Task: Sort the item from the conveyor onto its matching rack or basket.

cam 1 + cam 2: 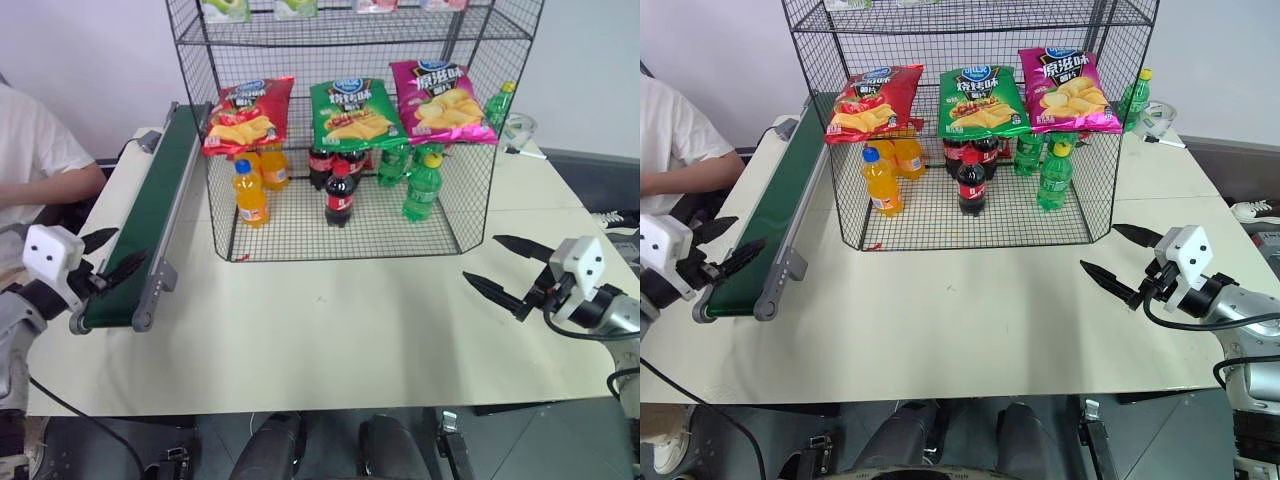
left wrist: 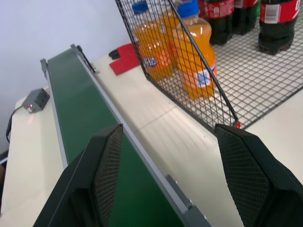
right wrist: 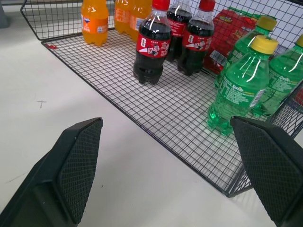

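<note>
From my seat, the left gripper (image 1: 112, 256) hangs over the near end of the dark-green conveyor (image 1: 150, 205), fingers partly open with nothing between them. The belt is bare along what I can see of it (a person's arm (image 1: 50, 185) rests beside it at the far left). The red chip bag (image 1: 249, 113) already lies on the wire rack (image 1: 455, 195), on the tier above the orange soda bottles (image 1: 250, 192), beside the green bag (image 1: 354, 112) and the pink bag (image 1: 438, 100). I judge the sort done, or a fresh item due. To do this step well, I'd hold both arms clear of the mesh and keep the left jaws partly open and level above the belt. The right gripper (image 1: 509, 268) waits released over the table (image 1: 330, 330), just off the rack's front corner.
</note>
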